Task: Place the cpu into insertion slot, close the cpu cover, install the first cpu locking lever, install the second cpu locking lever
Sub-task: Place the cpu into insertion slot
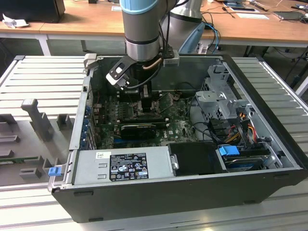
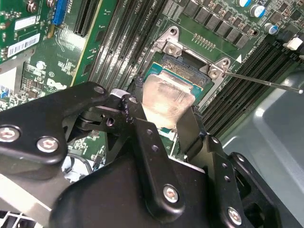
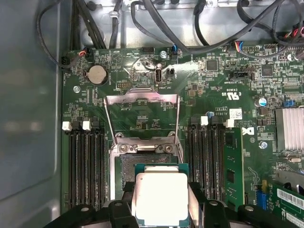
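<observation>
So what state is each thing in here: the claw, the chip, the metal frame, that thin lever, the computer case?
gripper: shut on the chip.
chip: gripped, over its socket; seated or not, cannot tell.
cover frame: flipped up, open.
lever: loose, not hooked down.
computer case: side open, insides exposed.

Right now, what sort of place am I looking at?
Probably a robotics lab or test workshop for computer assembly. An open computer case lies on a ribbed metal table, wooden desks stand behind, and a robot arm holds a chip in its hand over the circuit board.
</observation>
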Controlling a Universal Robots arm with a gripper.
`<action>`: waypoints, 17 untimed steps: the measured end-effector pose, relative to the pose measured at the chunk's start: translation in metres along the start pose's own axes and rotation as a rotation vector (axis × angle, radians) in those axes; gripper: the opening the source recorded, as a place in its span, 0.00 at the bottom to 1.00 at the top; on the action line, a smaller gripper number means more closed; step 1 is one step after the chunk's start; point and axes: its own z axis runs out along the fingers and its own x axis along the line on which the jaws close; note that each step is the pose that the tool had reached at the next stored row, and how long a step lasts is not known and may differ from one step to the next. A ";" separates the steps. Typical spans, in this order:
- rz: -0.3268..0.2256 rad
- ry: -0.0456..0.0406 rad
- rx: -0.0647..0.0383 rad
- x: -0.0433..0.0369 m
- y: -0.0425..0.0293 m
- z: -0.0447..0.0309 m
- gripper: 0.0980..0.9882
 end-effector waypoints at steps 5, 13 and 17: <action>0.000 0.0001 0.000 0.0000 -0.0004 0.0007 0.48; 0.000 0.0001 0.000 0.0018 -0.0031 0.0078 0.48; -0.005 0.0008 0.000 0.0103 -0.0043 0.0160 0.48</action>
